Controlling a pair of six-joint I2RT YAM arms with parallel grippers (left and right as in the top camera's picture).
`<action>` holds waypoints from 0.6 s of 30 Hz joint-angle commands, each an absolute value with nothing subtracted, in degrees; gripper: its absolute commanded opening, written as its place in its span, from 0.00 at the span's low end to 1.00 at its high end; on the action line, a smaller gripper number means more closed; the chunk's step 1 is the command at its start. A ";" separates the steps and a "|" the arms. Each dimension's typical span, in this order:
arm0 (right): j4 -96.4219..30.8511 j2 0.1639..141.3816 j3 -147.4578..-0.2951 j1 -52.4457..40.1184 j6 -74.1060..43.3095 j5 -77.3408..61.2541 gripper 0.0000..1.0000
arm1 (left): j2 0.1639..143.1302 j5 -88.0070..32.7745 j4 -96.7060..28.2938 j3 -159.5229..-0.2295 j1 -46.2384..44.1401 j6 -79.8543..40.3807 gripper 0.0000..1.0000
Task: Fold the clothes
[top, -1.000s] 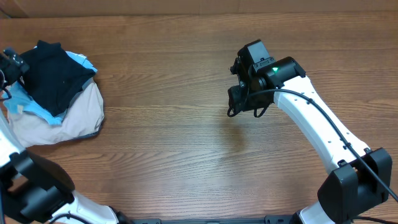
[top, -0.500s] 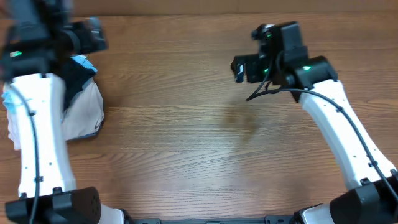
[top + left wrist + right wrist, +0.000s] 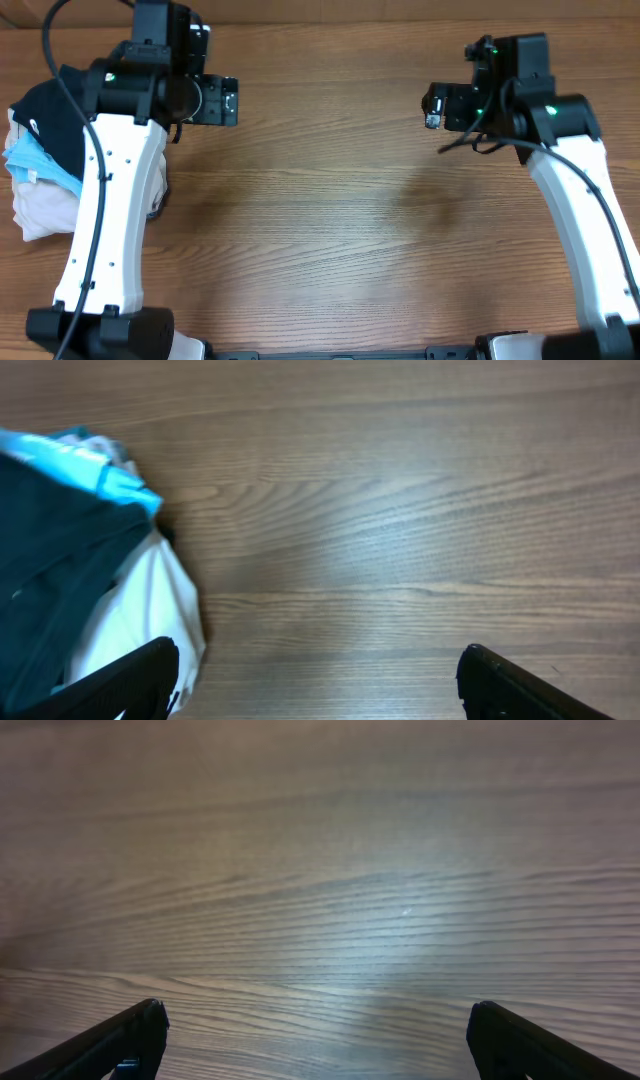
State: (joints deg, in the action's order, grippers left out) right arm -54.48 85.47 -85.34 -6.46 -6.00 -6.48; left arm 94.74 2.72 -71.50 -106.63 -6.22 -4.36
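The clothes (image 3: 40, 150) lie in a loose pile at the table's left edge: a dark navy piece (image 3: 50, 560) on top, a light blue one (image 3: 100, 475) and a white one (image 3: 150, 600) under it. My left gripper (image 3: 218, 101) hangs just right of the pile, above the table. In the left wrist view that gripper (image 3: 320, 682) is open with bare wood between its fingers. My right gripper (image 3: 436, 105) is over the table's back right; in its wrist view it (image 3: 318, 1040) is open and empty above bare wood.
The wooden table (image 3: 320, 230) stretches between the two arms. The left arm's white link (image 3: 105, 210) crosses over the pile's right side in the overhead view. The back edge of the table (image 3: 320, 20) runs just behind both grippers.
The left arm has swung from the far left edge to just right of the pile. The right arm has moved right and back, and its gripper has opened wide.
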 commanded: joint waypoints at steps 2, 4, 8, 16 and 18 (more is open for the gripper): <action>-52.56 72.88 -78.78 -6.63 -7.55 -3.66 1.00 | 82.94 4.01 -69.30 -101.36 -6.02 -5.74 0.92; -49.71 67.72 -73.41 -6.63 -8.80 -2.55 1.00 | 76.99 3.31 -65.89 -95.35 -6.02 -5.06 0.92; -40.82 54.61 -59.66 -6.68 -9.06 -1.23 1.00 | 63.00 3.18 -55.53 -79.55 -6.02 -4.34 0.93; -41.52 37.87 -46.83 -6.68 -9.04 0.99 1.00 | 39.57 9.45 -43.75 -58.41 -6.02 -9.43 1.00; -45.36 37.52 -46.83 -6.68 -9.04 0.99 1.00 | 37.52 9.41 -45.67 -57.43 -6.02 -9.43 1.00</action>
State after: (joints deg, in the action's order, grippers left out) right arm -43.46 38.28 -47.59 -6.52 -8.73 -0.12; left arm 39.90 7.51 -45.04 -59.11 -6.00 -7.77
